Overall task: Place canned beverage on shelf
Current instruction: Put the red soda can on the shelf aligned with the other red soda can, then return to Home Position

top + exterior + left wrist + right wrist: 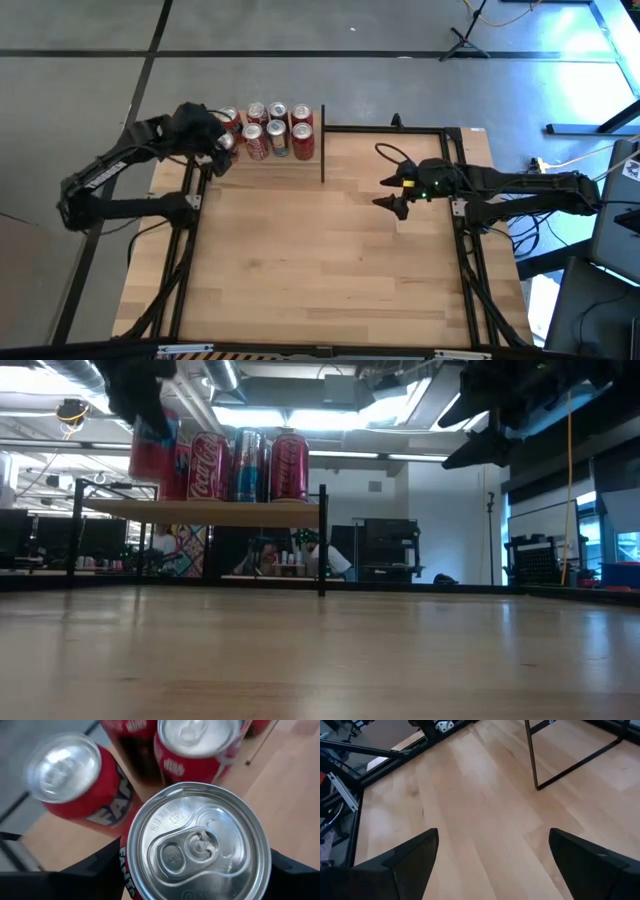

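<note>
From above, you see your left gripper at the shelf's far-left corner, its fingers closed round a red can with a silver top. To the gripper's right seven more cans stand in two tight rows on the small light-wood board, leaving bare board only along the near edge and at the right end, by a black post. The left arm reaches in bent from the table's left edge. Your right gripper hangs wide and empty over bare tabletop, well apart from the shelf, its arm stretched in from the right.

At table height, the shelf stands on thin black posts. The held can hangs in the dark left gripper, tilted, its base about level with the board's left end; whether it touches, you cannot tell. Upright cans stand just beside it.

Through the left wrist, the smooth round lid with its pull tab sits between both dark fingers; three red cans crowd just beyond.

Through the right wrist, both fingers stand far apart above pale wood grain, with the shelf's black frame beyond.
</note>
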{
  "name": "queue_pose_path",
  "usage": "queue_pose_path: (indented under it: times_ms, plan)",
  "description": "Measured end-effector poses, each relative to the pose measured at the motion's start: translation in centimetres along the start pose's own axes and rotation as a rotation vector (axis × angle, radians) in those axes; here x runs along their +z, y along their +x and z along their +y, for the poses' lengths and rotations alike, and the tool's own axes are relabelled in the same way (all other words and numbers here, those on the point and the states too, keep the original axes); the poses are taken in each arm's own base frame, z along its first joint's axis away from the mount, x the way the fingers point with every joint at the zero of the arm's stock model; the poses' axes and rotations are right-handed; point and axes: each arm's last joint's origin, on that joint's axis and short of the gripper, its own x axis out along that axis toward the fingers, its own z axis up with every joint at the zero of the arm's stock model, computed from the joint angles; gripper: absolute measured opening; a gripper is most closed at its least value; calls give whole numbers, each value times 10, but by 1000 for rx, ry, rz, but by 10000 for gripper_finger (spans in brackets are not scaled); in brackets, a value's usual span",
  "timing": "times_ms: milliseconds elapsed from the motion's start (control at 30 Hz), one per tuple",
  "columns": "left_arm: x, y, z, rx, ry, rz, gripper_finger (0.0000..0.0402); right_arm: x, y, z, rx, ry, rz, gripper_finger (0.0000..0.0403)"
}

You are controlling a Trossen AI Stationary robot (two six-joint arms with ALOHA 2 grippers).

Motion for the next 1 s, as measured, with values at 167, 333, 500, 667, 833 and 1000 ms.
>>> queue_pose_path:
  times_ms: [167, 333, 500, 667, 833, 1000]
  plan:
    - [-2, 24, 15, -34, -39, -1, 273, 0, 0, 0, -1, 26, 0, 367]
    - [0, 33, 24, -69, -56, 3, 273, 0, 0, 0, 0, 44, 0, 367]
    - [0, 35, 26, -44, -27, 14, 313, 0, 0, 0, -2, 53, -1, 367]
    - [1, 34, 27, -21, -25, -2, 369, 0, 0, 0, -6, 53, -3, 367]
    - [7, 26, 28, -15, -25, -34, 381, 0, 0, 0, -12, 53, -5, 367]
    - [22, -1, 31, 0, -39, -130, 382, 0, 0, 0, -12, 53, -5, 367]
